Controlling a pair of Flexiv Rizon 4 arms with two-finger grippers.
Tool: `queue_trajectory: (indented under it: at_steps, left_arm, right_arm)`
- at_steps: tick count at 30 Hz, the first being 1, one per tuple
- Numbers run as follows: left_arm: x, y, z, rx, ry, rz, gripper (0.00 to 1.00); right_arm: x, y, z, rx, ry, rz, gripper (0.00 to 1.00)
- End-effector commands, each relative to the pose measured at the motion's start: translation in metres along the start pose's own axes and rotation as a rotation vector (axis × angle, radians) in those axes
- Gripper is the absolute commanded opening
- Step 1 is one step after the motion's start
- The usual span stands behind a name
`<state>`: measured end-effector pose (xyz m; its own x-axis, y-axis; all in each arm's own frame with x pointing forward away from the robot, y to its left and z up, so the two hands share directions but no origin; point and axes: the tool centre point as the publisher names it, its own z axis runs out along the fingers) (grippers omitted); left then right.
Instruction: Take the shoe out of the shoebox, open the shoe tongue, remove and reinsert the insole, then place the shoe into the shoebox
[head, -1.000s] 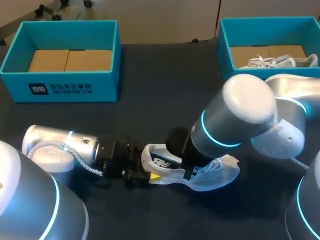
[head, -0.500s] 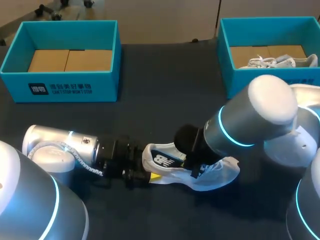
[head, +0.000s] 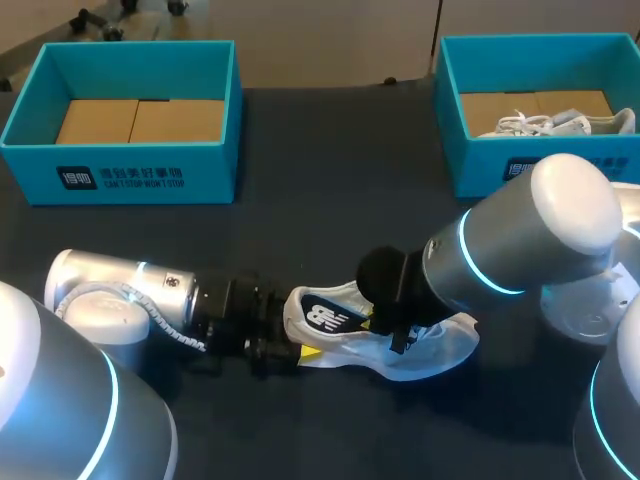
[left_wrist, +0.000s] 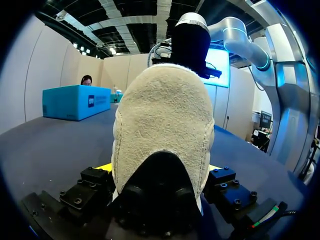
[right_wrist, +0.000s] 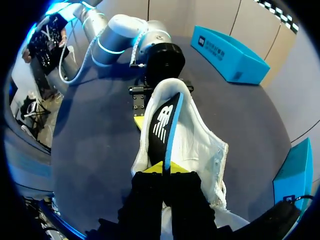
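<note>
the white shoe (head: 432, 345) is found on the dark table (head: 300, 220) at the near side, well apart from the left shoebox (head: 130, 178) and the right shoebox (head: 540, 168). over the last second its dark insole (head: 325, 318) has stayed in the heel opening as the right arm was swung outward, and reinsertion is judged under way but unfinished. the insole's edge is pinched between the nearly closed tips of the right gripper (right_wrist: 164, 167), while the heel is clamped from both sides by the left gripper (left_wrist: 159, 169), its jaws held wide.
</note>
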<state>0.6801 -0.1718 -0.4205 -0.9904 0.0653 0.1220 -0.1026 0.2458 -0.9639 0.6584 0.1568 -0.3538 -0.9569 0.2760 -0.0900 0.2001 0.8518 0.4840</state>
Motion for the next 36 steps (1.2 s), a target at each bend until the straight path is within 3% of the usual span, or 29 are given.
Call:
queue_trajectory:
  at_steps: [1, 9, 10, 12, 14, 22, 29, 36]
  left_arm:
    - [-0.001, 0.001, 0.000, -0.003, 0.000, -0.001, 0.00]
    - [-0.001, 0.001, 0.000, -0.003, 0.000, -0.001, 0.00]
    - [-0.001, 0.001, 0.000, -0.003, 0.000, -0.001, 0.00]
    - [-0.001, 0.001, 0.000, -0.003, 0.000, -0.001, 0.00]
    - [-0.001, 0.001, 0.000, -0.003, 0.000, -0.001, 0.00]
    - [-0.001, 0.001, 0.000, -0.003, 0.000, -0.001, 0.00]
    - [-0.001, 0.001, 0.000, -0.003, 0.000, -0.001, 0.00]
    - [-0.001, 0.001, 0.000, -0.003, 0.000, -0.001, 0.00]
  right_arm:
    - [-0.002, -0.001, -0.006, -0.010, 0.023, -0.017, 0.00]
    - [-0.001, 0.004, -0.009, -0.008, 0.072, -0.065, 0.02]
    - [-0.001, 0.004, -0.009, 0.004, 0.075, -0.058, 0.23]
    - [0.000, 0.005, -0.010, 0.007, 0.080, -0.058, 0.39]
    - [0.001, 0.006, -0.011, 0.016, 0.084, -0.060, 0.65]
    - [-0.003, 0.017, -0.015, 0.097, 0.140, -0.027, 0.63]
    - [-0.010, 0.029, -0.016, 0.222, 0.211, 0.030, 0.50]
    - [-0.012, 0.031, -0.013, 0.243, 0.259, 0.069, 0.48]
